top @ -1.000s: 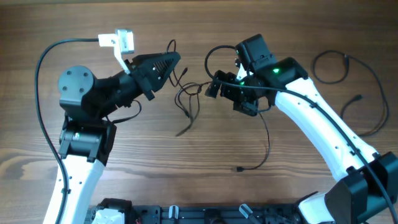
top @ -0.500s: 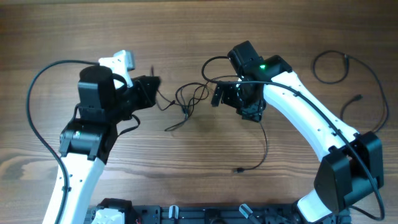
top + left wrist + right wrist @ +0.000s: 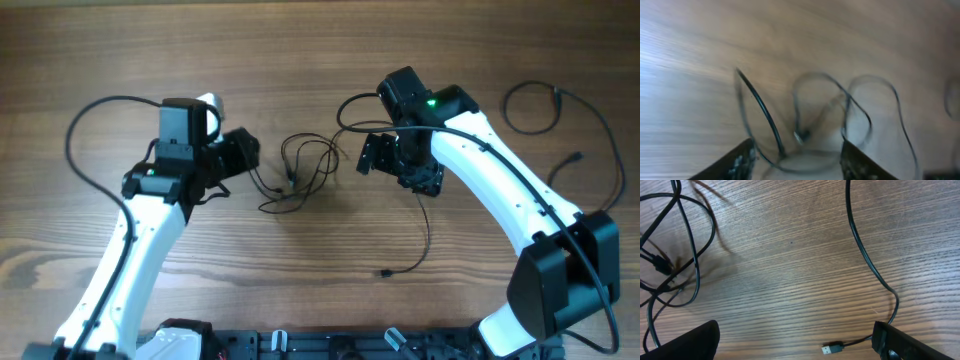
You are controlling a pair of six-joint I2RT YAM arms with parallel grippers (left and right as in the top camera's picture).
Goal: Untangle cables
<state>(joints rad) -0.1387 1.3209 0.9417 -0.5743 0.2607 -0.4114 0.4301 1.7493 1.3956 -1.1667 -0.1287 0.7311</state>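
Black cables (image 3: 290, 182) on wooden table (image 3: 300, 60)

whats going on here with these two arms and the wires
Two robot arms are untangling thin black cables on a wooden table. The bunched cables lie between them. The left end effector stands open at the bunch, cords between its fingers. The right end effector is open and empty, over another black cable ending in a plug.

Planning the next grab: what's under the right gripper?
Bare table and one cable ending in a silver plug, between the right gripper's open fingers. Whatever the fingers cover is hidden.
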